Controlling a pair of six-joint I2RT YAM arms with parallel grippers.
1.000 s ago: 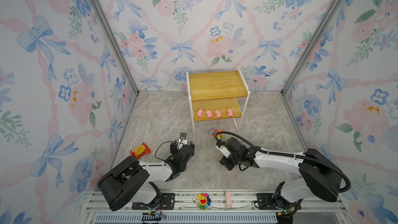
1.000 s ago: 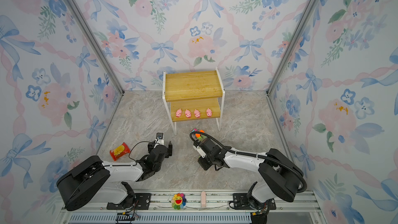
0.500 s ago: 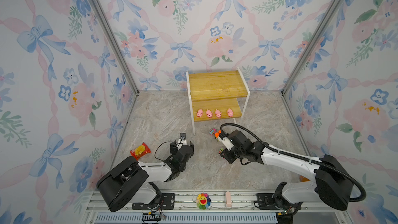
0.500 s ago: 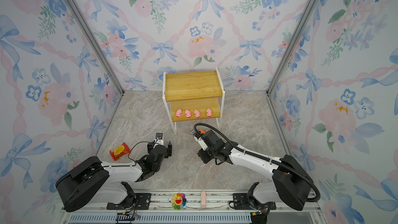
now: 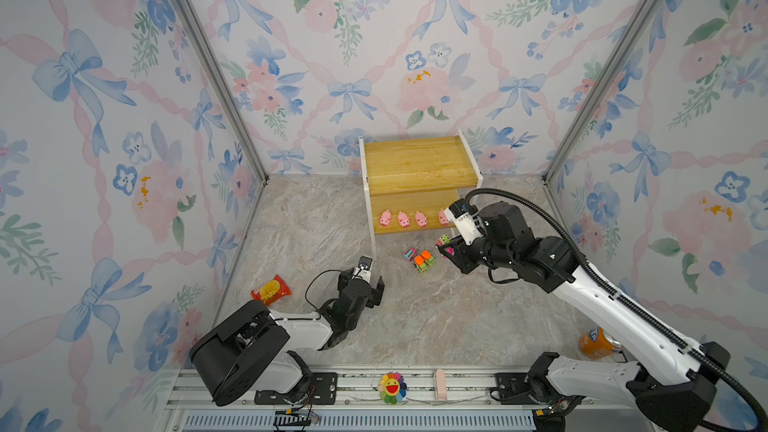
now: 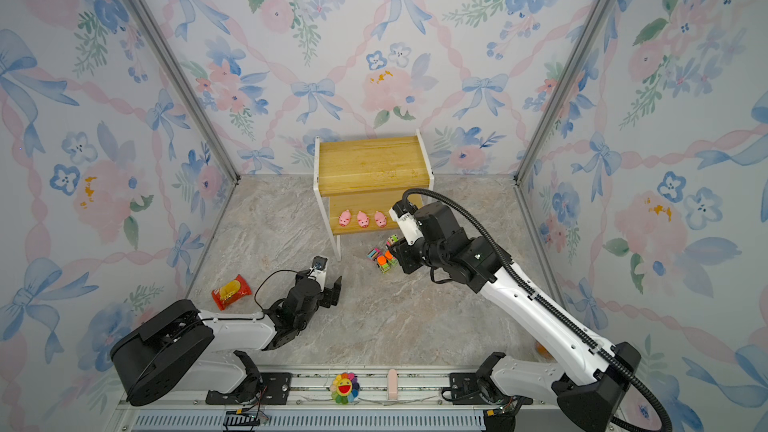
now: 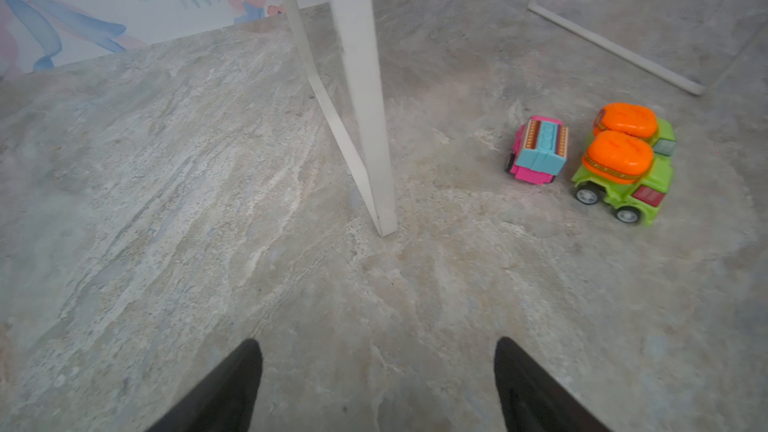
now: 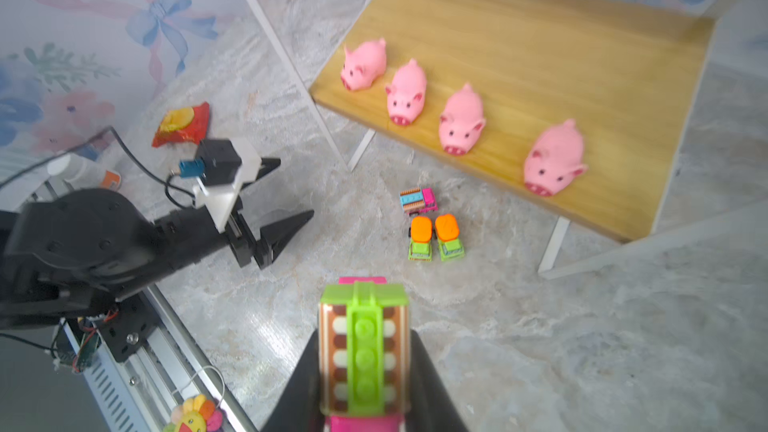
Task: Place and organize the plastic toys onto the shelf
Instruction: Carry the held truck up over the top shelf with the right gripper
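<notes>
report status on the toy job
Left gripper open, empty. Right gripper shut on a pink truck. Four pigs on the shelf, lower board, three trucks on the floor. Nothing seen blocking.

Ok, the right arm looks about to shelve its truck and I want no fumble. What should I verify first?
1. Grip: right gripper shut on held pink truck: ok.
2. Hold firm enough to lift: cannot tell.
3. Top board of the shelf bare: ok.
4. Four pink pigs in a row on lower board: ok.
5. Path: left gripper open, apart from shelf: ok.
</notes>
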